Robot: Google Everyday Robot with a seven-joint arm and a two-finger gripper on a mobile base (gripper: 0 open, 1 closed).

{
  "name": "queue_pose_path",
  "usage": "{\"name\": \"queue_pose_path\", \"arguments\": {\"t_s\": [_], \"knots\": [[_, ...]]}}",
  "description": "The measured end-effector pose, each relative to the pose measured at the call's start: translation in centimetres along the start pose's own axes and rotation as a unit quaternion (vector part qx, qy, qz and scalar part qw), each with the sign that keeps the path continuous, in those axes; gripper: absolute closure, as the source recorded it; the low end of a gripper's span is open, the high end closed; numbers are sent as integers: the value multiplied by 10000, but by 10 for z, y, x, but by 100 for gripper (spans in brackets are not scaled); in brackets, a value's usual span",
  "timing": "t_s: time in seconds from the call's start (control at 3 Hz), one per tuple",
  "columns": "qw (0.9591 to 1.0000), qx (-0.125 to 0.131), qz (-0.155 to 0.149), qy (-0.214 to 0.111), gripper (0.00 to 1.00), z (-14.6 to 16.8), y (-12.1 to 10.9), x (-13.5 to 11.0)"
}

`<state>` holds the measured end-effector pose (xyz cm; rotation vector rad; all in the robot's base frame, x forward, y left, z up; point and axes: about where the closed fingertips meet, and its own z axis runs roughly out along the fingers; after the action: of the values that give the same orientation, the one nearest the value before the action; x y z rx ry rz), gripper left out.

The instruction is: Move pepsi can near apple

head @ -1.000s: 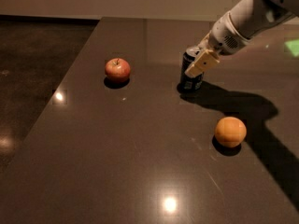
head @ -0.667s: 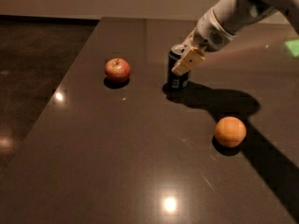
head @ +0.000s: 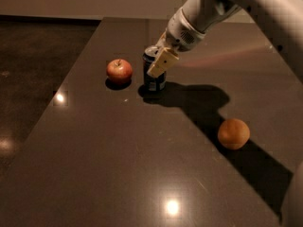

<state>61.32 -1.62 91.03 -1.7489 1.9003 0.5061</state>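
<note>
The pepsi can (head: 153,79), dark blue with a silver top, stands upright on the dark table (head: 118,160), just right of the red apple (head: 119,70) with a small gap between them. My gripper (head: 158,60) comes in from the upper right and is shut on the can's upper part; one tan finger (head: 162,63) lies across the can's front. The other finger is hidden behind the can.
An orange round fruit (head: 233,134) lies at the right of the table, apart from the can. My arm (head: 222,8) casts a long shadow across the table toward it. The table's left edge borders a dark floor (head: 33,70).
My gripper has carried the pepsi can leftward across the table, from well right of the apple to close beside it. The apple and the orange fruit have not moved.
</note>
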Motion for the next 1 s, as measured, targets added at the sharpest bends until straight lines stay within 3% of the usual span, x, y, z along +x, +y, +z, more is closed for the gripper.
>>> {"name": "queue_pose_path", "arguments": {"t_s": [1.0], "knots": [[9999, -91, -66, -120, 28, 25, 0, -17]]}}
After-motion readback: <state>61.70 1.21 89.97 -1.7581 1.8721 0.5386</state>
